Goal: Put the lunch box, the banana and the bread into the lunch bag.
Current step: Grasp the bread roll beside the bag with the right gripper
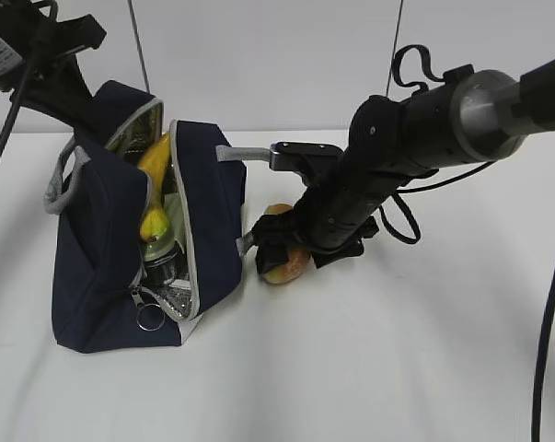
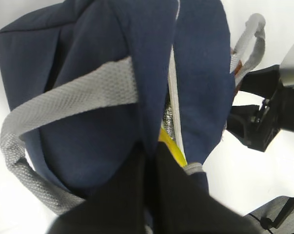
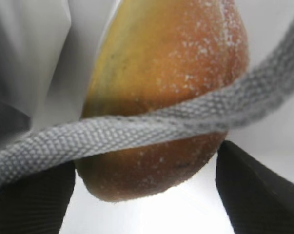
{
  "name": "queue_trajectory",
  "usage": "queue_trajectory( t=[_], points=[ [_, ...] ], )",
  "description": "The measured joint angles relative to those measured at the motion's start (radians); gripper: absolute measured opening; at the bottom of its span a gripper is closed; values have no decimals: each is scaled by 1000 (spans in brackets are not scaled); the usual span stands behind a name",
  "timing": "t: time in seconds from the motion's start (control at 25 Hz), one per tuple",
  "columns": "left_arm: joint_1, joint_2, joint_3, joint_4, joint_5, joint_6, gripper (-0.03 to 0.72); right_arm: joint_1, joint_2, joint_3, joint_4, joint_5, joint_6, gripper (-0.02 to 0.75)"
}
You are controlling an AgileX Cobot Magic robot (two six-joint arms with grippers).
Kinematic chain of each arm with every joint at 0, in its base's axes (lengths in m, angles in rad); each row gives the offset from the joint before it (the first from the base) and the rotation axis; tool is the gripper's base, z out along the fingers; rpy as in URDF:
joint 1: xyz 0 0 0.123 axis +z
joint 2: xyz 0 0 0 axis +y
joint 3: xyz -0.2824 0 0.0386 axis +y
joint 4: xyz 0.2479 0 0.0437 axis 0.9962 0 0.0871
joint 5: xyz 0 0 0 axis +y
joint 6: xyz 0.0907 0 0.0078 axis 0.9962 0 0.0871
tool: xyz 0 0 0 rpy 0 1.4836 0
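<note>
The navy lunch bag [image 1: 102, 267] [image 2: 88, 48] stands open at the left. Inside it the yellow banana [image 1: 156, 189] [image 2: 172, 146] leans upright. Under the banana something clear with a pale green part shows, apparently the lunch box [image 1: 164, 262]. My left gripper [image 1: 86, 87] [image 2: 149, 161] is shut on the bag's upper fabric edge. The golden-brown bread [image 1: 286, 269] [image 3: 166, 73] lies on the table just right of the bag. My right gripper [image 1: 291, 253] [image 3: 146, 195] is open, one finger on each side of the bread. A grey bag strap [image 3: 137, 131] crosses in front of the bread.
The bag's other grey strap [image 2: 64, 97] loops over its left side. A zipper ring pull [image 1: 149, 318] hangs at the front of the bag's opening. The right arm's cables [image 1: 553, 304] hang down at the far right over the white table [image 1: 397, 368].
</note>
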Motion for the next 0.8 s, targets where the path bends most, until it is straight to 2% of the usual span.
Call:
queue_trajectory(
  t=[0.8],
  points=[
    [0,0,0,3,0,0,1,0,5,-32,26,-70,36,647]
  ],
)
